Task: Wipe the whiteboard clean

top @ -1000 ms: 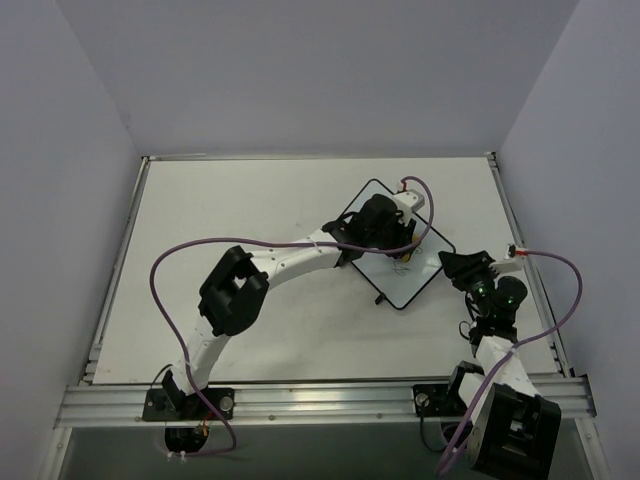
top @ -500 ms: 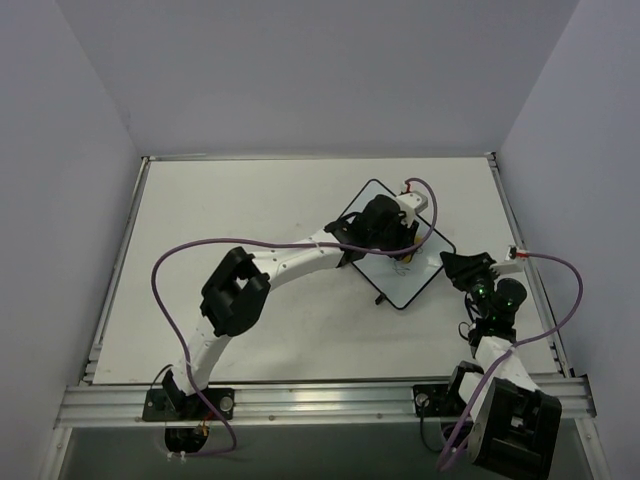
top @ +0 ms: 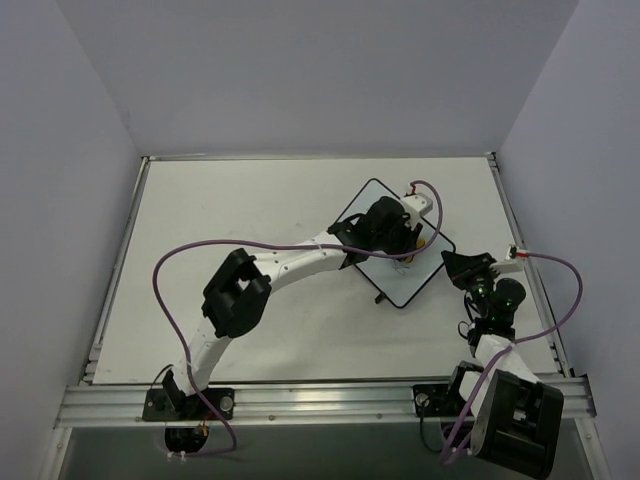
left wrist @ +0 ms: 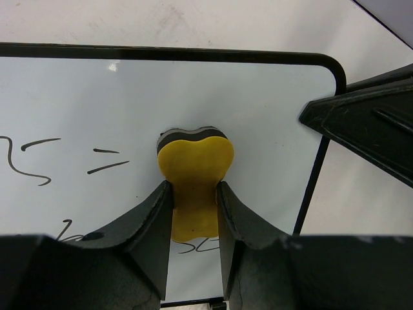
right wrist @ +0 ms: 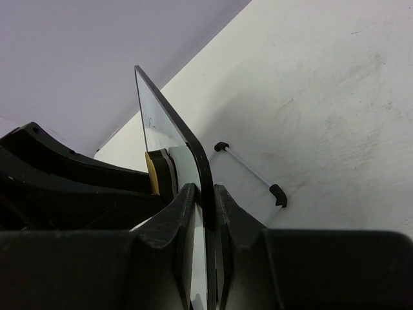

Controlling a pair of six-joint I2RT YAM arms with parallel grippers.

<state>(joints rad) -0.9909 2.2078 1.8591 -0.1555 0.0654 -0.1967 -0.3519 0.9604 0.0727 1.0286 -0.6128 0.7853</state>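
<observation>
There is one whiteboard [top: 404, 284], one yellow bone-shaped sponge [left wrist: 195, 161] and two arms, each trailing one purple cable [top: 170, 270]. The whiteboard lies right of centre on the bench [top: 230, 210], turned corner-on to the arms.

The left tool [left wrist: 193, 188] is clamped on the sponge's narrow waist, and the sponge's dark underside rests on the board near its rounded corner. The right tool [right wrist: 205, 191] is clamped on the board's black-framed edge, one finger on each face.

Compared with a second ago, the right tool's fingers have drawn together onto that edge. The left wrist has shifted a little toward the board's right corner, so a bit of yellow sponge [top: 425, 242] now shows there from above.

Black marker strokes [left wrist: 39, 161] lie on the board to the left of the sponge and just below it. A thin wire foot with black ends [right wrist: 248, 169] sticks out behind the board. From above, the left wrist covers the board's middle; in the left wrist view the right tool's dark body blocks the right side.
</observation>
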